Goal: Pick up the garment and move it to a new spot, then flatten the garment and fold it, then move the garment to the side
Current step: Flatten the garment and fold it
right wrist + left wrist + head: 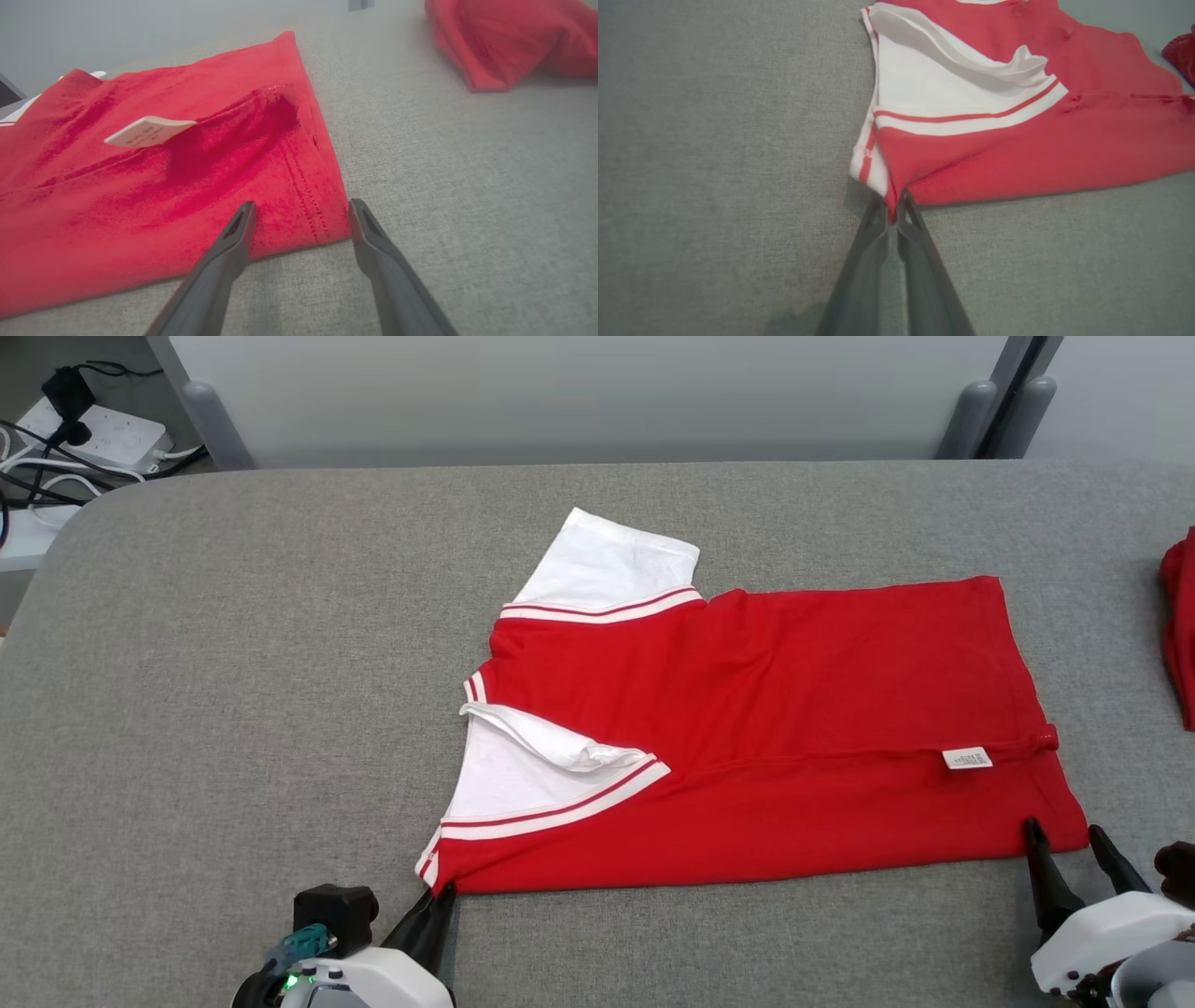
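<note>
Head view, one red short-sleeved jersey garment with two white sleeves and striped trim, folded lengthwise, flat at the centre of the grey fabric-covered table, collar end toward 9 o'clock and hem toward 3 o'clock. One white care label lies near the hem. Two grippers work the near edge:

- **Left gripper**, at 7 o'clock, is pinched tight on the garment's near shoulder corner (in the left wrist view a nip of red cloth sits between the fingertips).
- **Right gripper**, at 4 o'clock, is spread wide astride the near hem corner, holding nothing.

One second crumpled red cloth lies at the table's 3 o'clock edge, well apart from the hem. Bare table runs from 8 to 11 o'clock, and a narrower strip lies along the near edge between the grippers
</note>
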